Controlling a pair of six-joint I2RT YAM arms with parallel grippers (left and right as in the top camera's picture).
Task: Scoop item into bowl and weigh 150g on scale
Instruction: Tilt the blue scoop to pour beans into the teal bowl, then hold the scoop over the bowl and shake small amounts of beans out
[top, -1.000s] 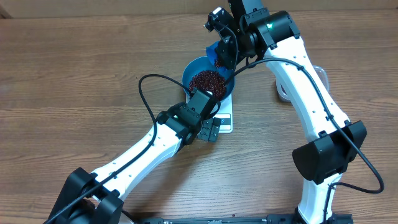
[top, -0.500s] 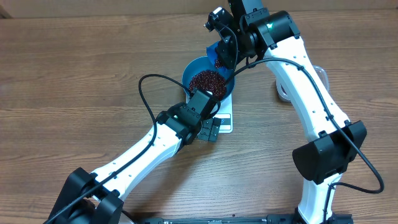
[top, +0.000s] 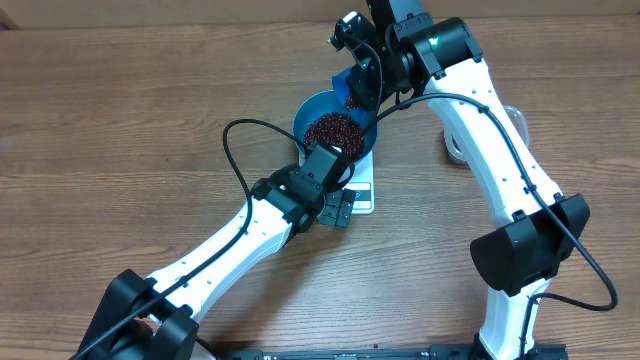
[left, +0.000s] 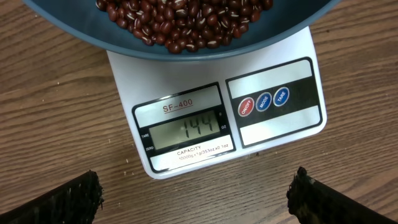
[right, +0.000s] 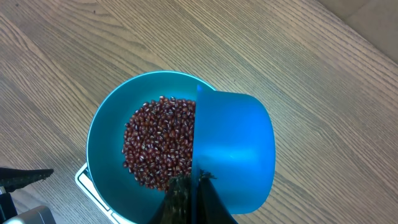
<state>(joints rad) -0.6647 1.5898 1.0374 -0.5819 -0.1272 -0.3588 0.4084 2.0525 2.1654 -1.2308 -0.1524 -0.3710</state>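
Note:
The blue bowl (top: 306, 112) stands on the white scale (top: 364, 197) and holds a heap of red-brown beans (top: 333, 130). In the left wrist view the scale (left: 273, 127) shows 144 on its display, under the bowl (left: 93, 32) of beans (left: 186, 25). My left gripper (left: 196, 186) is open over bare table just in front of the scale. My right gripper (right: 196, 182) is shut on the rim of a small blue cup (right: 233, 149), held tilted over the bowl's (right: 107, 146) rim beside the beans (right: 158, 149). In the overhead view the cup (top: 345, 80) is at the bowl's far edge.
A clear plastic tub (top: 513, 117) sits at the right, mostly hidden behind the right arm. The left arm's black cable (top: 232, 150) loops over the table left of the bowl. The wooden table (top: 120, 120) stretches out to the left.

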